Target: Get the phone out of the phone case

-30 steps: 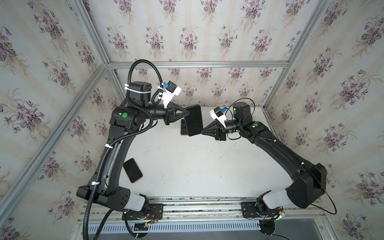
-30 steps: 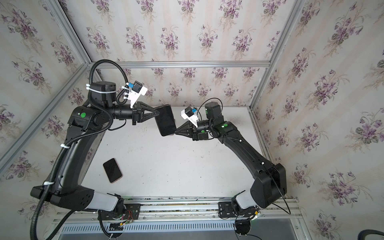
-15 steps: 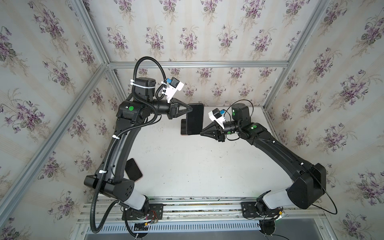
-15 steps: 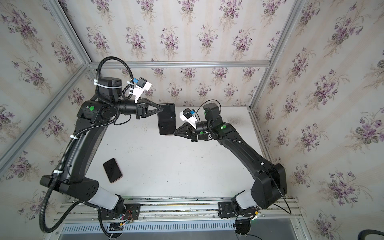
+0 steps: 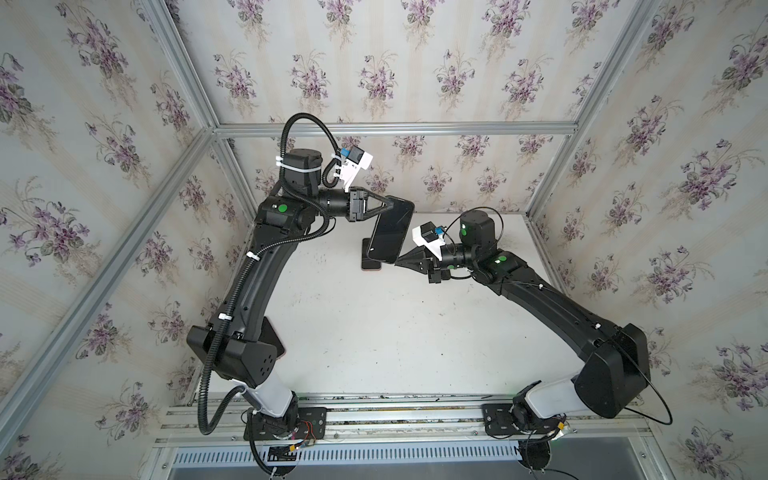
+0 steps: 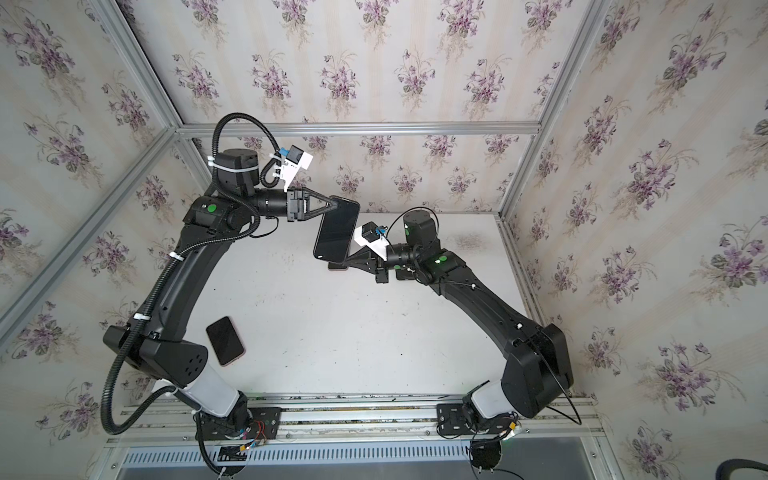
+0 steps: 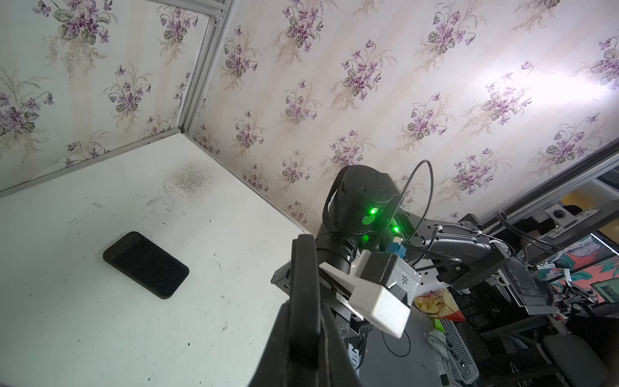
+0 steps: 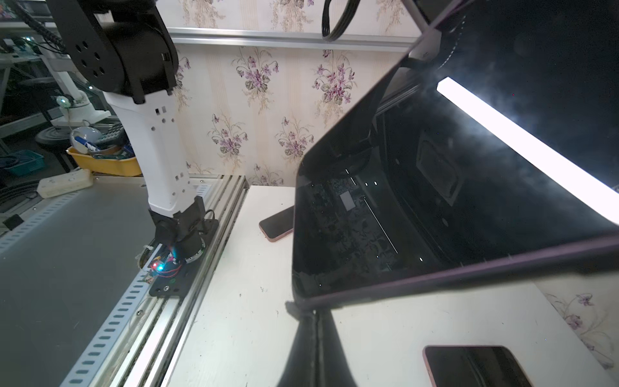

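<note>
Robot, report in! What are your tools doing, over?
Left tool shut on cased phone, held aloft. Right tool shut on its lower corner. Phone not out yet. Another phone lies right underneath.

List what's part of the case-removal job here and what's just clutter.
In the job:
- phone, held up off the table
- phone case, purple rim around it
- left tool, clamped on the phone's upper end
- right tool, pinched on the case's lower corner

Lying about:
- pink-rimmed phone by the left arm's base
- another phone, flat on the table beneath the held one
</note>
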`<state>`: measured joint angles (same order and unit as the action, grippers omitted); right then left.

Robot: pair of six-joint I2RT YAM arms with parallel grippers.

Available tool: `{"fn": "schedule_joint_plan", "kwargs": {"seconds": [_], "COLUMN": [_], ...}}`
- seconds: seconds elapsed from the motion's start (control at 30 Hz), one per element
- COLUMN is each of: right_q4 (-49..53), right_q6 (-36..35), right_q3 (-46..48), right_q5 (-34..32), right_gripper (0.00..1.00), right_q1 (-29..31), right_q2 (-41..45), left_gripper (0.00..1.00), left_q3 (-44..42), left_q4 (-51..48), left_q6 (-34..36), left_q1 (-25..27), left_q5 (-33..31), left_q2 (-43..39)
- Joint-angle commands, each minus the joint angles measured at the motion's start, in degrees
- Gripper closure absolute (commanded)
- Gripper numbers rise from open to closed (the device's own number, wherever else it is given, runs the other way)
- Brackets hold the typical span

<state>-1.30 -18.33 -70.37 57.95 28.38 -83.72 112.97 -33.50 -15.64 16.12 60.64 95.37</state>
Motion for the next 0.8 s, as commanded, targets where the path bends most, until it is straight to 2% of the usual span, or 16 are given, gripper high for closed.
{"fn": "schedule_joint_plan", "kwargs": {"seconds": [0.0,0.2,0.37,0.53,0.6,0.77], "right_q4": [-15.1,-15.1,-13.6,-11.6,-12.3,-18.1], "right_q6": [3.9,5.2,7.3,11.0,13.2,19.5], "right_q3": [0.9,8.3,13.4,12.4,10.8,9.1], "right_q5": [-3.2,-5.5,-7.1,-3.7,-2.1,-0.7], "right_gripper": [0.97,0.88,0.63,0.41,0.38,0.37], "right_q1": [-0.1,-0.3,-0.3,-0.3,-0.3,-0.3], "right_q2": [0.5,5.1,9.7,10.3,9.0,6.1], "left_gripper": [1.00,1.00,1.00,1.00,1.00,1.00], "left_q3": [-0.3,1.7,1.7,1.2,0.7,0.9], "left_q4": [-0.1,3.1,5.3,5.6,5.7,6.2], "left_q6": [-3.6,-8.5,-10.9,-9.0,-8.4,-7.9], "left_q1": [0.1,-1.2,-2.0,-2.0,-1.9,-1.1], "left_q5": [1.5,1.5,1.7,2.8,2.8,3.9], "left_q2": [0.0,-0.3,-0.5,-0.4,-0.5,-0.2]}}
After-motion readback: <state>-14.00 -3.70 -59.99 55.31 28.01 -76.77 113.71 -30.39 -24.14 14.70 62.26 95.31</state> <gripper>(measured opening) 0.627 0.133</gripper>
